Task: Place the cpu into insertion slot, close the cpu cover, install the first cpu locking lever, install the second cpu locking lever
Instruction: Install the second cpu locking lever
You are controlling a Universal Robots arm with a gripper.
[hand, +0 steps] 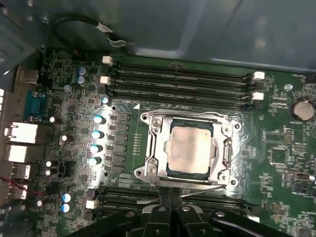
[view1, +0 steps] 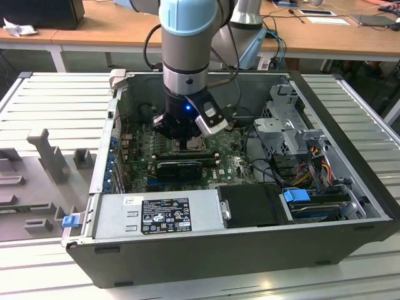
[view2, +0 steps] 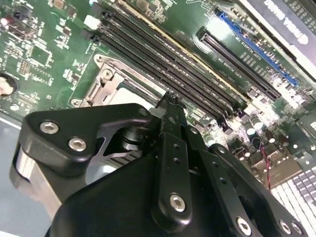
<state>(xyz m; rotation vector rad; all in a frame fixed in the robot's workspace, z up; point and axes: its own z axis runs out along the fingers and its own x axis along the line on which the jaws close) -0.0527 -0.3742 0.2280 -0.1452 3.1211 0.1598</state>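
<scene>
In the first wrist view the cpu [hand: 190,149] sits flat in the insertion slot [hand: 168,174], its pale metal top showing through the square window of the cpu cover [hand: 157,148], which lies down over the socket. A thin locking lever [hand: 201,189] runs along the socket's edge nearest the gripper, and another lever [hand: 228,150] lies along the side at about 3 o'clock of the chip; whether either is hooked under its catch is hard to judge here.

The gripper [hand: 171,197] shows at 6 o'clock of the cpu, its fingers drawn together with no gap between the tips, which are just beside the near lever and hold nothing that can be seen. In the second wrist view the gripper [view2: 169,101] has its narrow tip over the edge of the cover [view2: 106,81], beside the long memory slots [view2: 163,61].

In the exterior view the arm reaches down into the open computer case [view1: 350,125], with the gripper [view1: 181,139] low over the motherboard [view1: 231,164].
</scene>
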